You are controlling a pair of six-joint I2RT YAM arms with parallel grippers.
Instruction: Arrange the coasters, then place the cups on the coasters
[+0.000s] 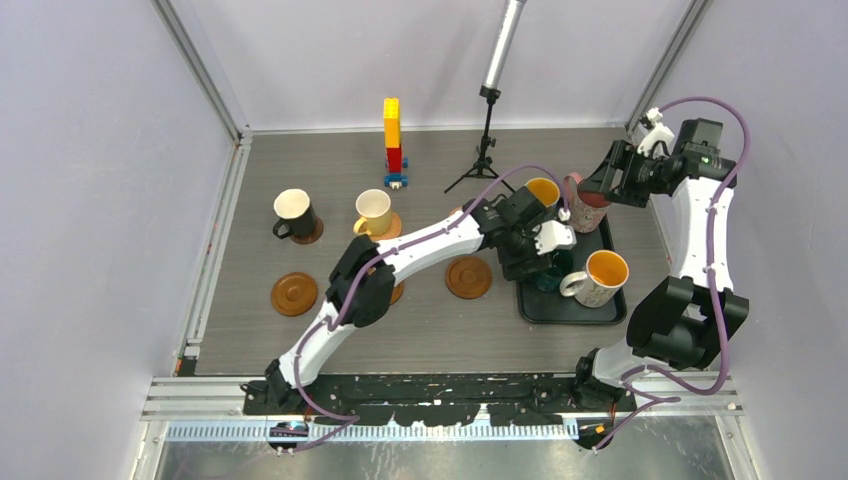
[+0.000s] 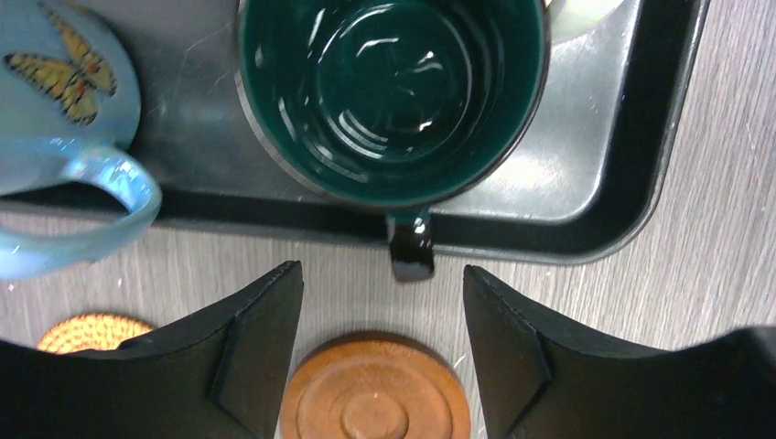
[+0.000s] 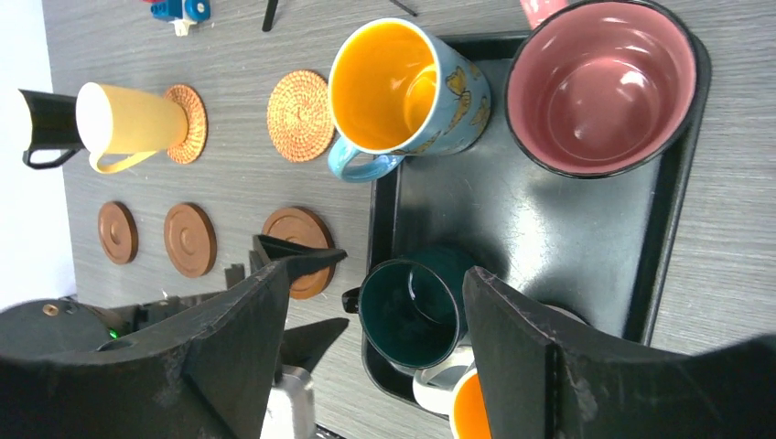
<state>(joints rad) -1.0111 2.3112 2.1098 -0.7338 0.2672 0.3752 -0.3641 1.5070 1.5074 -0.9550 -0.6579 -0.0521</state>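
Cup just beyond left tool

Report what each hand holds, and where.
Nothing is held. The left hand is open before the handle of the dark green mug; the right hand is open above the tray.

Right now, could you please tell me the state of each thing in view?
Green mug: upright, empty, on the tray.
Blue mug: upright, empty, on tray.
Pink mug: upright, empty, on tray.
White mug: upright, on tray.
Yellow mug: upright, on a coaster.
Black mug: upright, on a coaster.
Spare coasters: four, flat, bare.
Left hand: open, empty.
Right hand: open, empty.
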